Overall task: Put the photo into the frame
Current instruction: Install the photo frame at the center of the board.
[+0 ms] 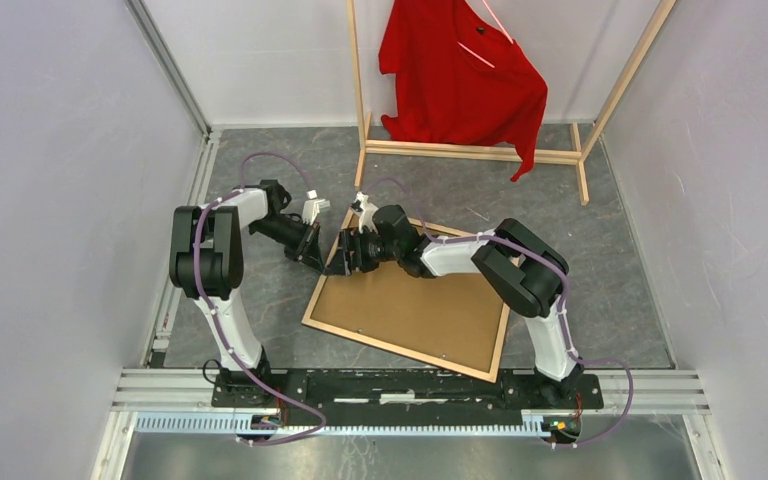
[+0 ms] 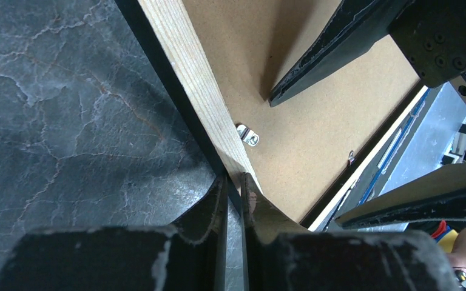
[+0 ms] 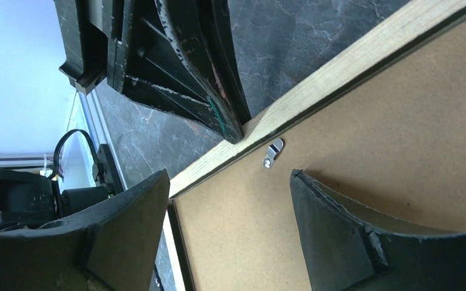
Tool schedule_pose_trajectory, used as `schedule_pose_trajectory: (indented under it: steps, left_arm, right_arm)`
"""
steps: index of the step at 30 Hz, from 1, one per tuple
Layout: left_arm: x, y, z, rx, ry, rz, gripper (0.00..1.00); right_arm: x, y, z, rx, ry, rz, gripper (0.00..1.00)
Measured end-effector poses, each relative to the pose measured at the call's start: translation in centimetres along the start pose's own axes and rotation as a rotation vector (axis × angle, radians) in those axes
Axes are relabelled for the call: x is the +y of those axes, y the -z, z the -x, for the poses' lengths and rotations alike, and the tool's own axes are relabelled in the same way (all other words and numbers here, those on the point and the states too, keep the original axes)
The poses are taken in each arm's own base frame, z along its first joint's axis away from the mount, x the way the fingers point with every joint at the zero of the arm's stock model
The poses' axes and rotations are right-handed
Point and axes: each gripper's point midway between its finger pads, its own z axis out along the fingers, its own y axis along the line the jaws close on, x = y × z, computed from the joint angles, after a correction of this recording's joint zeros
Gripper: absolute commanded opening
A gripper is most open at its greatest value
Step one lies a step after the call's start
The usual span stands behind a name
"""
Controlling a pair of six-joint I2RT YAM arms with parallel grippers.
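Observation:
The frame [image 1: 400, 352] lies back side up on the dark floor, its light wood rail [image 2: 182, 79] toward me. A brown backing board [image 1: 410, 305] fills its opening. The photo is hidden. My left gripper [image 1: 312, 245] is shut on the frame's left rail about midway along. My right gripper [image 1: 350, 250] is open and empty just above the backing board [image 3: 400, 139], beside that same rail [image 3: 352, 66]. In the right wrist view [image 3: 229, 182] a small metal tab [image 3: 273, 153] lies on the board between the two grippers.
A wooden clothes rack with a red shirt [image 1: 460, 70] stands at the back, its base rail [image 1: 470, 152] just beyond the frame. White walls close in on both sides. A metal mounting rail [image 1: 410, 385] runs along the near edge.

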Motion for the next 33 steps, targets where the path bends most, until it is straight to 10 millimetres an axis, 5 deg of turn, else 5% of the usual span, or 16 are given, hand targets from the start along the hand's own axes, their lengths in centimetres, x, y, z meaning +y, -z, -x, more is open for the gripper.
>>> schedule_pose_trajectory:
  steps: [33]
  left_arm:
    - [0.0, 0.0, 0.0, -0.001, 0.000, -0.001, 0.15]
  right_arm:
    - [1.0, -1.8, -0.1, 0.004, -0.014, 0.038, 0.77]
